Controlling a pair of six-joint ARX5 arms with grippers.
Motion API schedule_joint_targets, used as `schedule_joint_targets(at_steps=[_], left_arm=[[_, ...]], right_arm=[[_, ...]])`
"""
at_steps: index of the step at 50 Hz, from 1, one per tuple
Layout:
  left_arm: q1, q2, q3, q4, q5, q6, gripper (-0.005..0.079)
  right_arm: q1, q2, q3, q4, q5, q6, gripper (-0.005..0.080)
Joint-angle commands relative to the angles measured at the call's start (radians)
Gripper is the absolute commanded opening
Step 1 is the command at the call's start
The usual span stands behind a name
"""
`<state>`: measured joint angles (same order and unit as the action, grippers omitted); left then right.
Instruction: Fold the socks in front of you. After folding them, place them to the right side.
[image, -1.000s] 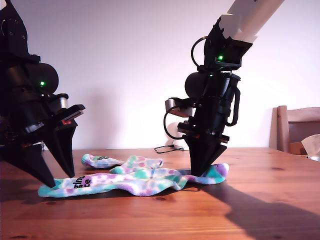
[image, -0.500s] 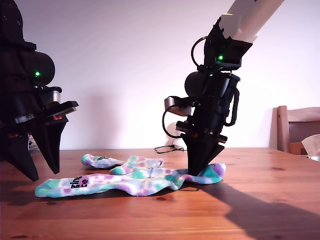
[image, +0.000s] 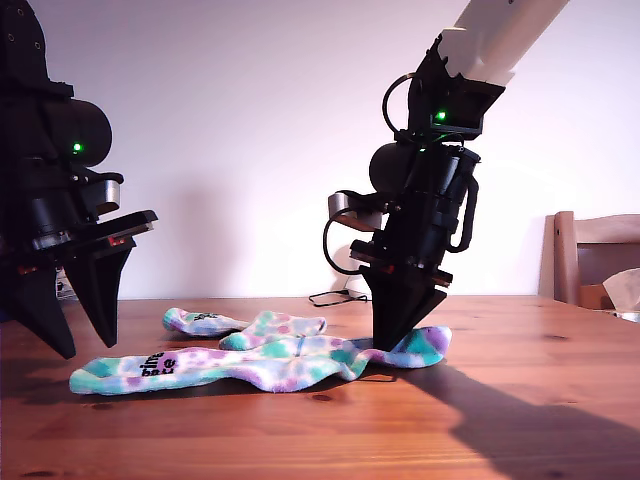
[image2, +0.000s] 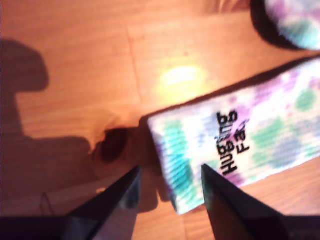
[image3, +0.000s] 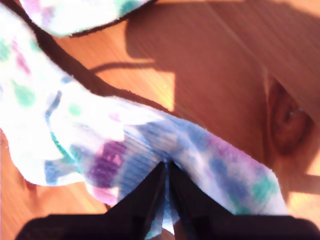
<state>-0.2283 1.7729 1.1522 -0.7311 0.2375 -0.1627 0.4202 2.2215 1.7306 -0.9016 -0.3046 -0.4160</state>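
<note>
Two socks are lying on the wooden surface (image: 520, 400), both white with teal, purple and green blotches. The near sock (image: 260, 365) is stretching flat across the middle of the exterior view, its cuff toward that view's left and its toe toward the right; black "Hugging Face" lettering is showing at the cuff in the first wrist view. The far sock (image: 245, 324) is lying just behind it, touching or nearly touching it near the middle, and is partly hidden. My second tool (image: 401, 343) is standing on the toe end of the near sock, its jaws pressed together and pinching a ridge of the fabric, as the second wrist view (image3: 167, 172) is showing. My first tool (image: 80, 340) is hanging above the surface at the exterior view's left, just above the cuff and not touching it; its jaws are standing apart with nothing between them, one tip over the cuff's corner in the first wrist view (image2: 170, 182). The surface is warm brown with visible grain and knots. Behind it a plain white wall is rising, a cable (image: 335, 296) is lying at the far edge, and a chair (image: 592, 255) is standing at the exterior view's right.
</note>
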Motion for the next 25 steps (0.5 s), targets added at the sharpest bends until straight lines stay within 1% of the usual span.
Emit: schedule_joint_targets(at_steps=[1, 25], left_arm=[[0.004, 0.008, -0.003, 0.005, -0.004, -0.006, 0.0337], [0.004, 0.052, -0.003, 0.033, 0.013, -0.001, 0.0335]], right_arm=[[0.002, 0.026, -0.002, 0.002, -0.004, 0.000, -0.0013], [0.000, 0.026, -0.002, 0.008, -0.004, 0.000, -0.0013]])
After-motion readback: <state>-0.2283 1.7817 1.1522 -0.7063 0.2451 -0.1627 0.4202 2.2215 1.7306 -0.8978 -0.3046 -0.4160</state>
